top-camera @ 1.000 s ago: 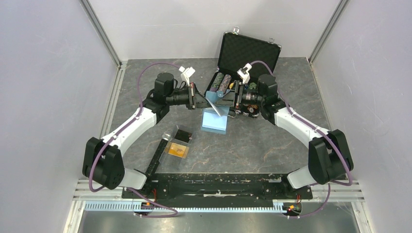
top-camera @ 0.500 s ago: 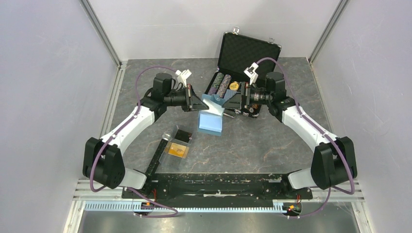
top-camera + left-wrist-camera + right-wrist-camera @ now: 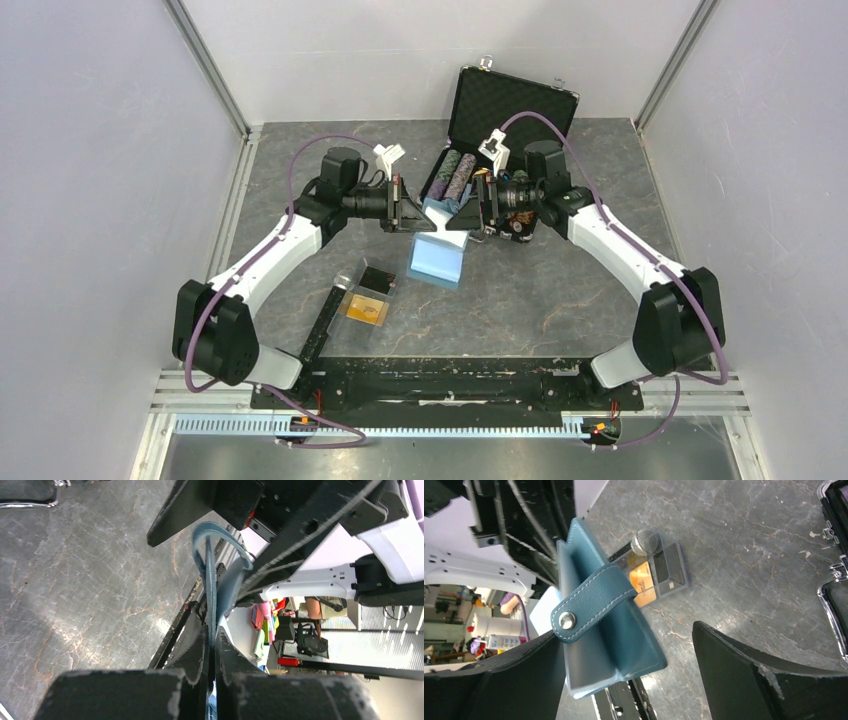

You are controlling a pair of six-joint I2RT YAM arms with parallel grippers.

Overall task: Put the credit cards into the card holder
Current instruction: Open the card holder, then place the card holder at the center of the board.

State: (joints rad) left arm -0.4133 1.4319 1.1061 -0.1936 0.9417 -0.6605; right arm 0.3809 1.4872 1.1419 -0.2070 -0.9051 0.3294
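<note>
The holder (image 3: 437,258) hangs in the air over the middle of the counter (image 3: 560,290), between the two arms. The left fingers (image 3: 412,217) are pinched tight on one thin flap of it. I think that is so the rest can drop open and show its pale blue inside. In the left wrist view the flap runs straight up from between those fingers, in the middle of the frame. The right fingers (image 3: 458,216) are spread wide and hold nothing. In the right wrist view the holder stands between them, close against the finger in the lower left and well apart from the finger in the lower right. Its strap (image 3: 589,607) with the snap bends over it, left of the middle of that frame. I think the right fingers are there to take the other flap and pull the holder open. The cards (image 3: 365,300) lie on the counter, below and left of the holder in the top view. The orange card (image 3: 362,310) seems to sit in a clear box (image 3: 664,570), with the black card (image 3: 377,278) just beside it. I see no card in the holder.
</note>
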